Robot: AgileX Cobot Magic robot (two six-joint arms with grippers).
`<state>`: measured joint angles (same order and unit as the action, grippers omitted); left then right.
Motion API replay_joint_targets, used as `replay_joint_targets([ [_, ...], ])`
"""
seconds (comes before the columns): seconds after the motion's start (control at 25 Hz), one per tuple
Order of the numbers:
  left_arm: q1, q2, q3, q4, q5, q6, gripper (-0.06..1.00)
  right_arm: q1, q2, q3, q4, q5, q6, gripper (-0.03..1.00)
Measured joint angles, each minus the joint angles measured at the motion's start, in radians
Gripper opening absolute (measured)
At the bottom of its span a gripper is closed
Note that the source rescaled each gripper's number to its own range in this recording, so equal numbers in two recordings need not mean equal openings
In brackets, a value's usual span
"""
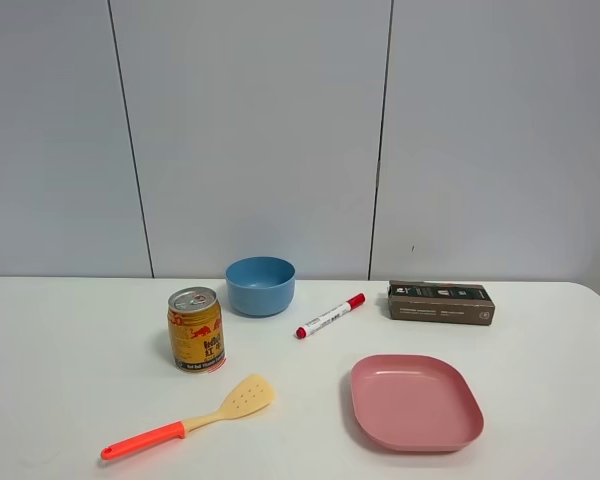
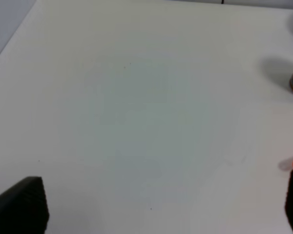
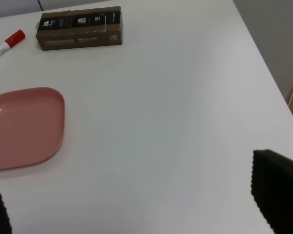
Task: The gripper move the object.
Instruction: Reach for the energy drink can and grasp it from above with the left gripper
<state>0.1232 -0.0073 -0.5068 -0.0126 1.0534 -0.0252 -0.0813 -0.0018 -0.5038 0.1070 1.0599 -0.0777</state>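
Centre-left in the high view, on the white bench (image 1: 60, 340): small gold-yellow drink can (image 1: 196, 330), upright, near round blue bowl (image 1: 260, 286). Left jaws wide apart, empty; right jaws likewise. Best straddled mid-body, then closed squarely to avoid tipping.

Gold-yellow drink can (image 1: 196, 331) — red lettering, silver pull-tab top — upright, left hand (image 2: 156, 212) spread wide, well apart

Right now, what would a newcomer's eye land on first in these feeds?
The gold can stands upright on the left of the high view, in front of and slightly left of the blue bowl. The pink plate lies empty at front right. An orange-handled spatula lies in front of the can.
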Motion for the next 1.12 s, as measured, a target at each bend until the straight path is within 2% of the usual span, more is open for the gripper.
replay_joint_targets([
  [1.12,0.000,0.000,0.000,0.000,0.000,0.000,0.99,0.000,0.000,0.000,0.000,0.000,0.000,1.00],
])
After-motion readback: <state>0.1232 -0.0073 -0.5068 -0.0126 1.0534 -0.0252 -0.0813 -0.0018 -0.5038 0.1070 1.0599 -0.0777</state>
